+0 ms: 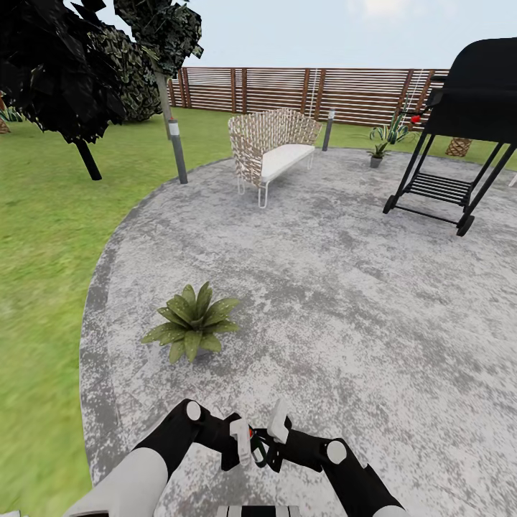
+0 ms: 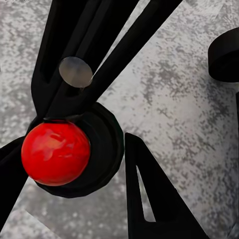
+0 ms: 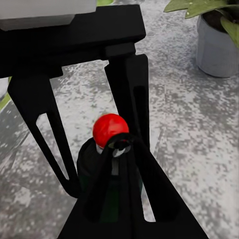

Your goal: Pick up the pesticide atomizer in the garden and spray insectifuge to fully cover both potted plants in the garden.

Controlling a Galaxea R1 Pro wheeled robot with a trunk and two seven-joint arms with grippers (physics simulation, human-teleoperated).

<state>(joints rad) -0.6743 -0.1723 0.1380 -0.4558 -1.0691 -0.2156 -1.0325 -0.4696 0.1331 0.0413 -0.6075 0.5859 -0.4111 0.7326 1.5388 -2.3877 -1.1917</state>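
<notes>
Low in the head view both arms meet over the grey patio (image 1: 345, 301). The pesticide atomizer (image 1: 259, 446), a small dark bottle with a red ball (image 3: 110, 128) at its top, sits upright in my right gripper (image 3: 119, 147), which is shut on it. My left gripper (image 1: 243, 439) is open, one finger on each side of the bottle (image 2: 107, 144). One potted plant (image 1: 190, 323), a low green rosette, stands on the paving just ahead to the left. Its grey pot (image 3: 215, 47) shows in the right wrist view. A second small potted plant (image 1: 378, 152) stands far off near the fence.
A wicker seat (image 1: 271, 147) stands at the patio's far side, a black grill on wheels (image 1: 467, 129) at the right. Two grey lamp posts (image 1: 177, 147) (image 1: 329, 129) rise at the patio edge. Lawn (image 1: 43, 237) and dark trees lie left; a wooden slat fence (image 1: 287, 90) closes the back.
</notes>
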